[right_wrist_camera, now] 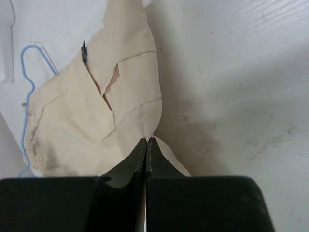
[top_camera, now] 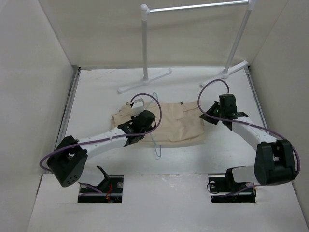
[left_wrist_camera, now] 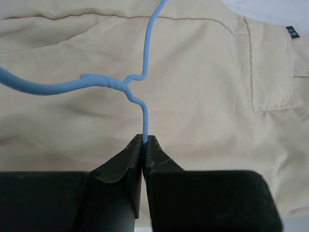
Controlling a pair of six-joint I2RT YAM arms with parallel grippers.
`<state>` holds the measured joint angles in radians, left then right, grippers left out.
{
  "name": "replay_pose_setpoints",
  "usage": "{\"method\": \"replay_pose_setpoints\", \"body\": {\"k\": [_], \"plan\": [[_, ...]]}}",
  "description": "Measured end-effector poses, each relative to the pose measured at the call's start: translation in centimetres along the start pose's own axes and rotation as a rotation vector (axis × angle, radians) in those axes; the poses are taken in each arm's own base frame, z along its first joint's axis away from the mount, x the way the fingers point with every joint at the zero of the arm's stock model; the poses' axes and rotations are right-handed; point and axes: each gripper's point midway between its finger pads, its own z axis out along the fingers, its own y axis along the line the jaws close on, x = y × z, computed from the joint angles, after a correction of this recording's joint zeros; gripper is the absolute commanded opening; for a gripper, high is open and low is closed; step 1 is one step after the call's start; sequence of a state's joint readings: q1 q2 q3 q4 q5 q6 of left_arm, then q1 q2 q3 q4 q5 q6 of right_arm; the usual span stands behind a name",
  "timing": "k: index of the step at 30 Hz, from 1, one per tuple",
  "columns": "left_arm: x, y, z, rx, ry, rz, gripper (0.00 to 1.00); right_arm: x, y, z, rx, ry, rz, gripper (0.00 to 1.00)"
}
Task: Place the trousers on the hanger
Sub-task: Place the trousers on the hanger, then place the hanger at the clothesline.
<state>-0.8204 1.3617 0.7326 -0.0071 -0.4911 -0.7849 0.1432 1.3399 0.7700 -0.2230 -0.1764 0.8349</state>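
The trousers lie folded and wrinkled in the middle of the counter, about midway between its left and right edges. The hanger rests across their left half. One part of its thin blue wire pokes out past the cloth toward the near edge, and another part shows beyond the cloth toward the far edge.

The left end effector sits over the left part of the trousers. In the left wrist view, the end effector is closed tight, and the wire of the hanger is pinched between its tips just beside the twisted neck. The tan cloth with its stitched pocket lies underneath.

The right end effector is at the right end of the trousers. In the right wrist view, its fingers are pressed together on the edge of the cloth, which bunches up at the tips. The blue wire shows beyond the far side of the garment.

A white tube rack stands along the far edge of the counter, well apart from the trousers.
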Motion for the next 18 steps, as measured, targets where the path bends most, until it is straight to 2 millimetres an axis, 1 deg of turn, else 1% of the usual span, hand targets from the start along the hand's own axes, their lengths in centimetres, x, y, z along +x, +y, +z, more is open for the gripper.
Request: {"method": "replay_pose_setpoints", "body": {"k": [2,3,4,6,8,10,11,14,16,18], "plan": [[-0.4,-0.7,-0.2,0.009,-0.009,0.017,0.01,0.2,-0.3,0.2,0.008,0.007,0.002,0.07],[-0.8,-1.0,-0.3,0.014,-0.016,0.024,0.01,0.3,-0.5,0.3,0.011,0.008,0.002,0.11],[-1.3,-1.4,-0.5,0.018,-0.025,0.035,0.00,0.4,-0.6,0.3,0.013,0.008,0.003,0.18],[-2.4,-2.2,-1.0,0.022,-0.039,0.061,0.00,0.6,-0.9,0.4,0.022,0.010,0.002,0.38],[-4.3,-3.6,-2.0,0.039,-0.057,0.081,0.00,0.6,-0.8,0.2,0.023,0.003,-0.013,0.54],[-7.4,-5.7,-3.7,0.079,-0.094,0.086,0.00,0.6,-0.2,-0.8,0.005,-0.011,-0.045,0.62],[-9.4,-7.1,-4.9,0.110,-0.122,0.082,0.00,0.6,0.5,-1.6,-0.017,-0.023,-0.066,0.64],[-15.9,-10.9,-9.4,0.218,-0.220,0.062,0.00,0.2,4.0,-5.5,-0.138,-0.089,-0.143,0.67],[-19.7,-12.8,-12.6,0.289,-0.281,0.044,0.00,-0.2,7.4,-9.1,-0.260,-0.146,-0.203,0.69],[-22.3,-14.0,-15.0,0.346,-0.321,0.031,0.00,-0.1,11.4,-13.2,-0.404,-0.187,-0.269,0.70]]}}
